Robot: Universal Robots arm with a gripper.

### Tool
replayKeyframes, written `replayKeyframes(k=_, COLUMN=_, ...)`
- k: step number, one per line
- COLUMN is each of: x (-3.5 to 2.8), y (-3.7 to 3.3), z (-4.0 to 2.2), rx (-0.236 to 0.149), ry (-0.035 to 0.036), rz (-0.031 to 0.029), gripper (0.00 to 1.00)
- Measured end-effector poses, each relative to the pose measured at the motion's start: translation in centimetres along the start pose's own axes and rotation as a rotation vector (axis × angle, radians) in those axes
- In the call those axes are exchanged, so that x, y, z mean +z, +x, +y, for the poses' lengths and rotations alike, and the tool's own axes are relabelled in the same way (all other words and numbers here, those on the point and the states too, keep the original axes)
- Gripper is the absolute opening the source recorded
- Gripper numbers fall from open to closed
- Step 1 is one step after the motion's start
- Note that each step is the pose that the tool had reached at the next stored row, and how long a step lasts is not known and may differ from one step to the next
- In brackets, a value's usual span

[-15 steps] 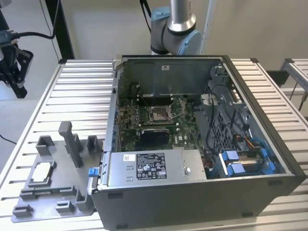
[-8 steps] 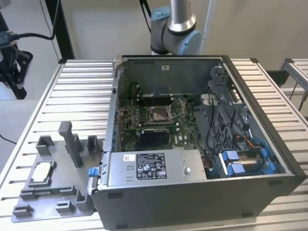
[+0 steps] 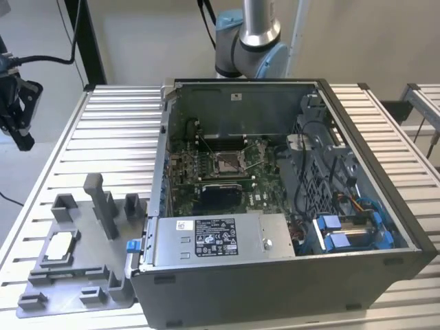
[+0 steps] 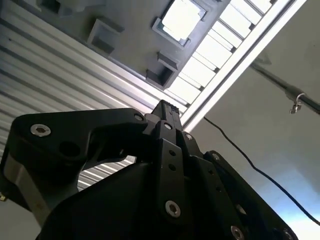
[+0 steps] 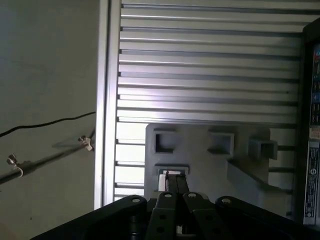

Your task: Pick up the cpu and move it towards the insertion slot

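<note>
The cpu [image 3: 60,246] lies flat in a shallow seat of the grey tray [image 3: 89,275] on the ribbed tabletop [image 3: 117,124], at about 8 o'clock from the open computer case [image 3: 289,275] in the exterior view. The gripper [image 3: 24,134] hangs at the 10 o'clock edge of that view, well apart from the tray and off the tabletop's rim. From it, the cpu lies toward 5 o'clock and lower down.

In the second wrist view the jaws look closed on nothing, the tips of the gripper [image 4: 164,106] meeting in one narrow point. The cpu [image 4: 181,19] sits well beyond them, close to the line they aim along. In the first wrist view the gripper [image 5: 176,179] partly covers that same seat.

The plate is oblong, longer front to back than across in the exterior view; its edges run with the tray's.

The insertion slot [image 3: 227,163] is inside the case, at about 2 o'clock from the cpu.
</note>
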State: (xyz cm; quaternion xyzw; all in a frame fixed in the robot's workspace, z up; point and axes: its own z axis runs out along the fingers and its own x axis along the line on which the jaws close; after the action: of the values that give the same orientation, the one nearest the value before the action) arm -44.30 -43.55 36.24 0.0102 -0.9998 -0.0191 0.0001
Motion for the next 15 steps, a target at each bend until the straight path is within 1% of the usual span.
replayKeyframes(k=3, x=0.01, y=-0.12, z=-0.81, rx=0.0, ry=0.0001, rz=0.0003, gripper=0.0)
replayKeyframes(k=10, x=0.05, y=-0.92, z=-2.4, rx=0.0, ry=0.0, rz=0.0029, gripper=0.0)
replayKeyframes(k=15, x=0.11, y=-1.24, z=-3.53, rx=0.0, ry=-0.0001, rz=0.0045, gripper=0.0)
